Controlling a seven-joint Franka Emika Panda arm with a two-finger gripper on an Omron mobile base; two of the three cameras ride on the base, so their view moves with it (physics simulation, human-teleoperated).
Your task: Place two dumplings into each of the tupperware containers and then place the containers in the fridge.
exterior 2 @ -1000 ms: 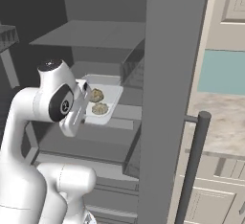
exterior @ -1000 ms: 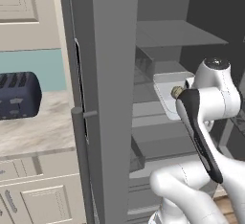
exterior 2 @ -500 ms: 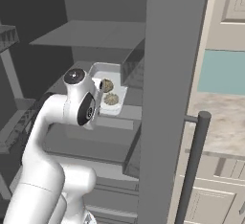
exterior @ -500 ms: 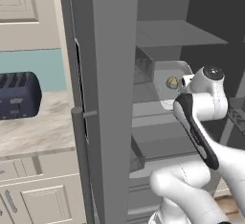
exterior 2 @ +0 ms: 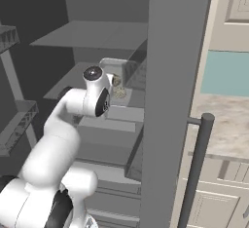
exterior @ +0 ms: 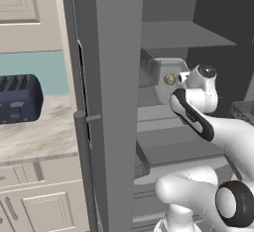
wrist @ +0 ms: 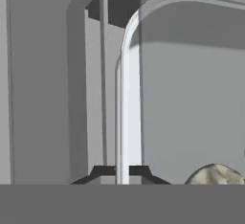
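Observation:
A translucent tupperware container (exterior: pixel 158 72) hangs above a middle shelf inside the open fridge (exterior: pixel 184 33). My gripper (wrist: pixel 122 172) is shut on its rim (wrist: pixel 129 79), which runs between the two dark finger tips. One tan speckled dumpling (exterior: pixel 169 79) shows in the box beside my white hand. From the right base view the container (exterior 2: pixel 113 66) sits just past the hand, with dumplings (exterior 2: pixel 118 92) in it. A dumpling (wrist: pixel 215 174) also peeks up at the bottom of the hand view.
The fridge door (exterior 2: pixel 170 100) stands open with its bar handle (exterior 2: pixel 195 168) at the right. Door bins (exterior 2: pixel 19 120) hang at the left. A dark blue toaster (exterior: pixel 17 97) sits on the marble counter (exterior: pixel 39 132) beside the fridge.
The arm has stretched forward and carried the container with its dumplings deeper into the fridge, over the middle shelf. The grip has stayed shut.

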